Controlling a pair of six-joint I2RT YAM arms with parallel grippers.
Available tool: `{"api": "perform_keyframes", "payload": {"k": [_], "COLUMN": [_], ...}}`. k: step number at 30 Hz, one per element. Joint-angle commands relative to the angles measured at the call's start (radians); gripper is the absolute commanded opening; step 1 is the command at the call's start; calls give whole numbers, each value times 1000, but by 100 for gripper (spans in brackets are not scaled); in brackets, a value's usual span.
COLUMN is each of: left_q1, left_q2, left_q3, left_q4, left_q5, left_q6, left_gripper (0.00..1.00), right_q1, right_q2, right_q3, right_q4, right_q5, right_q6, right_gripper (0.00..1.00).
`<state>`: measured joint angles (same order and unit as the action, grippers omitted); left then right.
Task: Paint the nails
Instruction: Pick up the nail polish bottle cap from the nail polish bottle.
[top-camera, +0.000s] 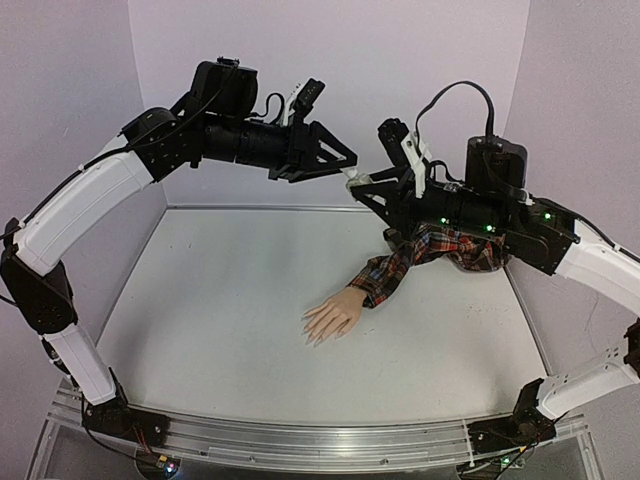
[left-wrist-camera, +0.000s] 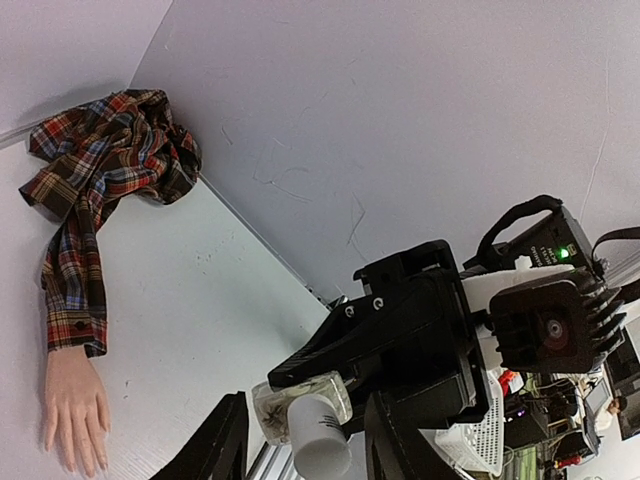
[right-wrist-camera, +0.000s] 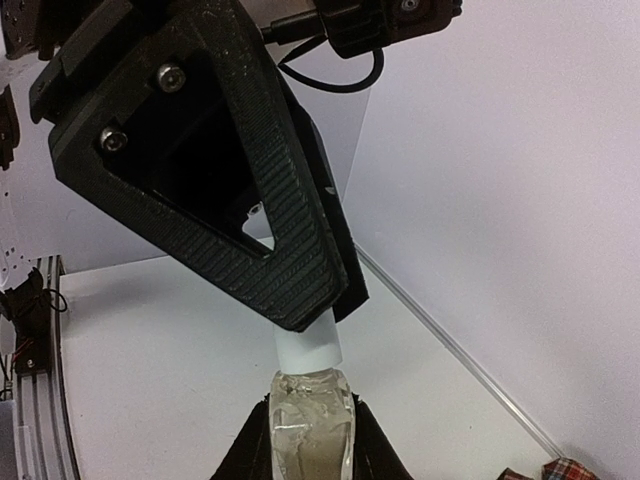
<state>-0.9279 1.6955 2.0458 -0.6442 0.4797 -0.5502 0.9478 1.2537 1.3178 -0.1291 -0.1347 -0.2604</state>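
One skin-coloured mannequin hand lay on the table, its long axis diagonal and its nails pointing near-left. The right fingers clamped one clear bottle. The left fingers stood around its white cap, and I could not tell if they gripped it.

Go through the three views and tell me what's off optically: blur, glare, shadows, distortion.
Top external: the wide-angle lens bows the near edge of the table; the light is even, with a faint shadow beside the mannequin hand. Left wrist: the frame is tilted and the close white cap is slightly soft. Right wrist: the left gripper fills the top as a dark mass; the clear bottle shows pale reflections.
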Motion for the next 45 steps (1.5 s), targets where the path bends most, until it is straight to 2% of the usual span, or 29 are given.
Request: {"api": "perform_keyframes", "payload": {"k": [1, 29, 34, 41, 45], "left_q1": [4, 1, 0, 0, 0], "left_q2": [-51, -13, -8, -15, 3], "left_q3": [-14, 20, 27, 45, 102], "left_q4": [45, 21, 15, -3, -48], "left_q5": [11, 30, 21, -43, -63], "left_q6": [3, 3, 5, 25, 40], "left_gripper": [42, 23, 17, 1, 0], "right_q1": [-3, -3, -4, -3, -3], "right_q2": [1, 4, 4, 9, 18], "right_q3": [33, 37, 39, 28, 26], "right_q4": [40, 50, 52, 51, 51], "right_q5": [27, 34, 33, 26, 27], "right_q6": [12, 18, 22, 21, 21], "right_gripper": [0, 0, 0, 0, 0]}}
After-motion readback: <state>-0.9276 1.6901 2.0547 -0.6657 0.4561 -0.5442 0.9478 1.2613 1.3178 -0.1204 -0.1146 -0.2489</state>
